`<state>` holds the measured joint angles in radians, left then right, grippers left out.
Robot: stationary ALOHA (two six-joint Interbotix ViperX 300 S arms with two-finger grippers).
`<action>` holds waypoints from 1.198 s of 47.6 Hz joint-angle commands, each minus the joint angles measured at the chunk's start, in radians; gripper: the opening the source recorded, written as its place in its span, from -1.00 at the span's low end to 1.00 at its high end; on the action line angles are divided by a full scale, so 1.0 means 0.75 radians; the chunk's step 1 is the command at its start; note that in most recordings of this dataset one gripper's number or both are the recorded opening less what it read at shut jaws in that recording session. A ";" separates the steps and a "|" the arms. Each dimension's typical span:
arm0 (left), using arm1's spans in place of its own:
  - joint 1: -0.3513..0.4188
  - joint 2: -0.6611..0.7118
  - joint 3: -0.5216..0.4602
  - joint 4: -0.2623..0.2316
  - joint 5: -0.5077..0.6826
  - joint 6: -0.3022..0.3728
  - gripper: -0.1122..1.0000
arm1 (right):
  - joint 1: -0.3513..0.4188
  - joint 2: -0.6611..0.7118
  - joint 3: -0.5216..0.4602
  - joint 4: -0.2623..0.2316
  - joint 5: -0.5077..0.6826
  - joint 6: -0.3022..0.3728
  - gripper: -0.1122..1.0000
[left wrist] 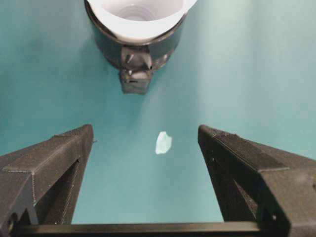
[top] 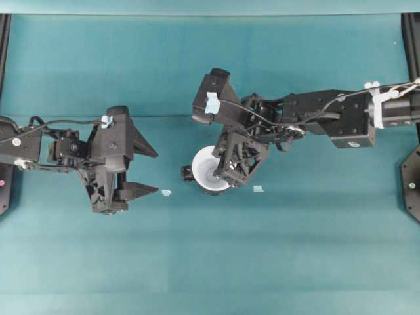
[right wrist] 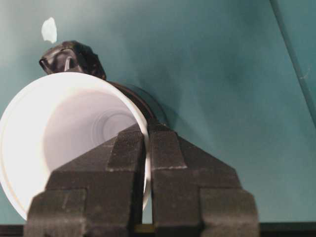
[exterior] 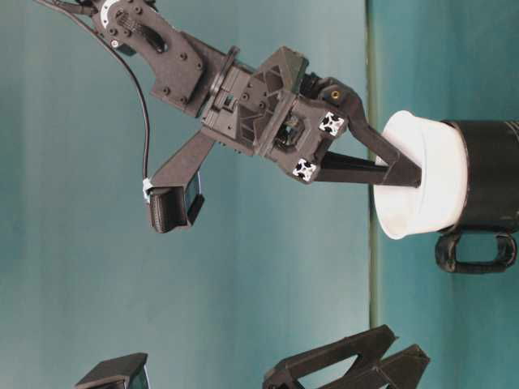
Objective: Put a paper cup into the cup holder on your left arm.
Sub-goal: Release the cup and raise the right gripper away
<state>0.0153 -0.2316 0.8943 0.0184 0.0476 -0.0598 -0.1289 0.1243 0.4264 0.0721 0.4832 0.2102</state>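
The white paper cup (top: pixel 205 165) sits with its lower part inside the black cup holder (exterior: pixel 491 182), its rim above the holder's rim. It also shows in the right wrist view (right wrist: pixel 64 128) and the left wrist view (left wrist: pixel 140 17). My right gripper (right wrist: pixel 146 131) is shut on the cup's rim wall, one finger inside and one outside; it stands over the cup in the overhead view (top: pixel 226 174). The holder's knob handle (left wrist: pixel 136 79) points toward my left gripper (left wrist: pixel 145 136), which is open and empty, well to the left of the cup (top: pixel 154 172).
Two small pale scraps of tape lie on the teal table: one (top: pixel 167 193) between the left gripper and the holder, one (top: pixel 258 189) right of the holder. Black frame posts (top: pixel 412 39) stand at the table's side edges.
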 commanded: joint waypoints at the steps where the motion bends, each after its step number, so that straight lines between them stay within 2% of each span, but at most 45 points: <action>1: 0.000 -0.004 -0.014 0.000 -0.008 -0.002 0.84 | -0.002 -0.008 -0.012 0.004 -0.002 -0.004 -0.66; 6: 0.000 -0.004 -0.012 0.002 -0.008 -0.002 0.84 | -0.002 -0.008 -0.012 0.006 -0.002 -0.004 -0.50; 10: 0.000 -0.004 -0.012 0.002 -0.008 -0.004 0.84 | -0.002 -0.008 -0.012 0.010 -0.002 -0.002 -0.27; 16: 0.000 -0.004 -0.012 0.000 -0.008 -0.004 0.84 | 0.000 -0.008 -0.012 0.010 -0.002 0.010 0.26; 19: 0.000 -0.004 -0.012 0.002 -0.008 -0.004 0.84 | -0.002 -0.008 -0.014 0.010 0.000 0.020 0.58; 22: 0.000 -0.004 -0.012 0.002 -0.008 -0.004 0.84 | -0.002 -0.008 -0.012 0.008 0.006 0.033 0.76; 42: 0.000 -0.004 -0.010 0.002 -0.008 -0.004 0.84 | -0.002 -0.041 0.010 0.004 0.004 0.037 0.75; 57: 0.000 -0.004 -0.006 0.002 -0.008 -0.004 0.84 | -0.002 -0.198 0.102 -0.027 -0.080 0.012 0.75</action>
<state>0.0153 -0.2316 0.8958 0.0169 0.0460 -0.0614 -0.1304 0.0276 0.4955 0.0552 0.4433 0.2316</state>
